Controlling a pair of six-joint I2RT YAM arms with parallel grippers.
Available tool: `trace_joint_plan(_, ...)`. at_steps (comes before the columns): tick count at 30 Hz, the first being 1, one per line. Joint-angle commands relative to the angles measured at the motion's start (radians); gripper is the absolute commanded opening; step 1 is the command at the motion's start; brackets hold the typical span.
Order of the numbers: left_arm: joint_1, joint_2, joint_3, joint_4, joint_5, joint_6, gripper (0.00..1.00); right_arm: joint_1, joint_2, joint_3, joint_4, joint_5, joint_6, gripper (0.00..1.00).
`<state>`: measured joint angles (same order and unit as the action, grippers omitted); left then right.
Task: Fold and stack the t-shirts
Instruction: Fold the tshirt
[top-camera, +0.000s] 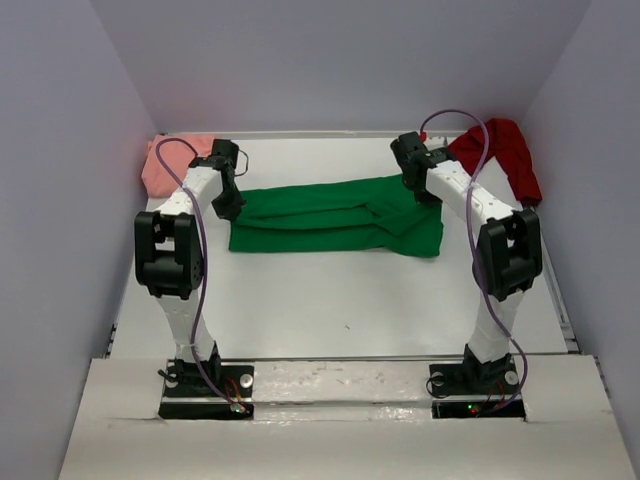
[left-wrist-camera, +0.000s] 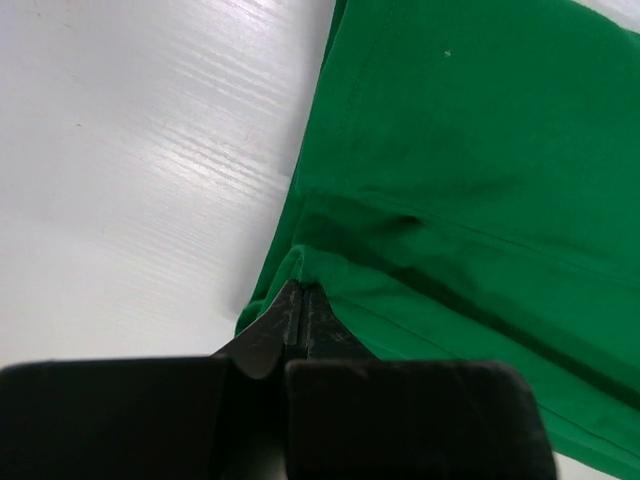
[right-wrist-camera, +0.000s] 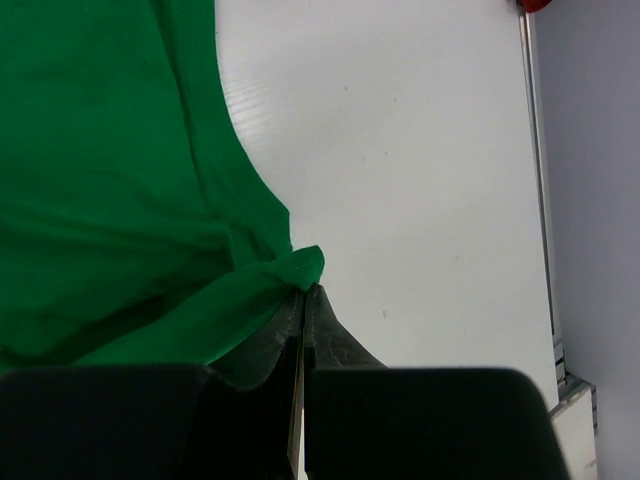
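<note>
The bright green t-shirt (top-camera: 335, 215) lies folded lengthwise across the middle of the table. My left gripper (top-camera: 229, 205) is shut on its left edge; the left wrist view shows the green cloth (left-wrist-camera: 470, 180) pinched at the closed fingertips (left-wrist-camera: 315, 305). My right gripper (top-camera: 420, 188) is shut on its far right corner; the right wrist view shows a green hem (right-wrist-camera: 300, 265) clamped at the tips. The salmon-pink t-shirt (top-camera: 170, 160) is bunched in the far left corner. The dark red t-shirt (top-camera: 505, 150) is bunched in the far right corner.
Purple walls enclose the white table (top-camera: 340, 300) on the left, back and right. The arm bases (top-camera: 210, 385) stand at the near edge. A metal rail (right-wrist-camera: 540, 200) runs along the table's right side.
</note>
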<state>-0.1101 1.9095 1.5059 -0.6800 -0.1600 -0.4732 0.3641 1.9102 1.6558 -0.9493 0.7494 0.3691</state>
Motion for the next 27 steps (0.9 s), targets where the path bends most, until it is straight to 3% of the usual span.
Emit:
trace_joint_plan(1,-0.002,0.003,0.043,-0.026,-0.029,-0.002,0.0,-0.05,0.03,0.073,0.029,0.008,-0.024,0.0)
trace_joint_plan(27,-0.002,0.071,0.111,-0.049,-0.052,-0.018,0.0,-0.12,0.204,0.19,0.118,-0.064,-0.14,0.0)
